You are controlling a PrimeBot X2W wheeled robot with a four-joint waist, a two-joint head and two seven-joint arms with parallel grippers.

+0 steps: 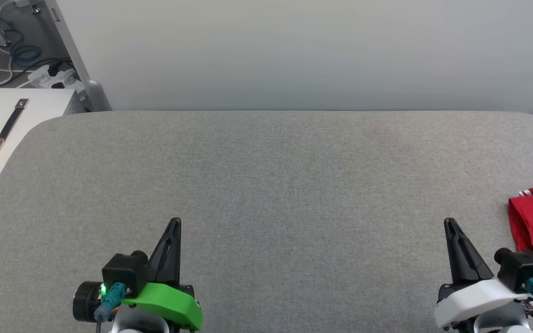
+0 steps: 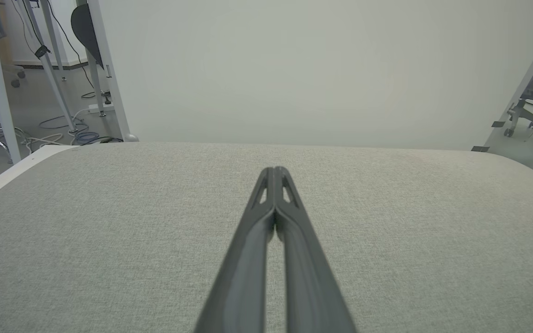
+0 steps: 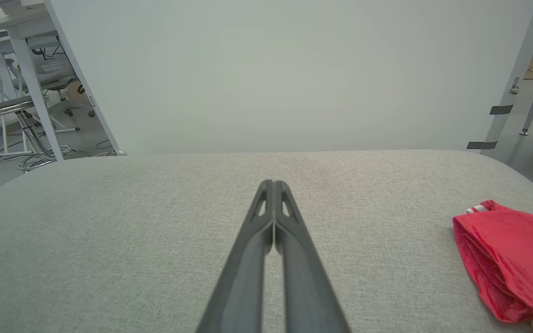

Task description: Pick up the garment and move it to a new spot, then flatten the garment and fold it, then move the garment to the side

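Left gripper (image 1: 176,222) pointing forward, jaws tight together; right gripper (image 1: 449,223) likewise

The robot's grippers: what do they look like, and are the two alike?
Each has two long, dark fingers tapering to a point, with slot cut-outs near the tips. The left gripper sits on a bright green shell, the right gripper on a white shell. Both carry a black block with a teal plug; the left's shows a small green light.
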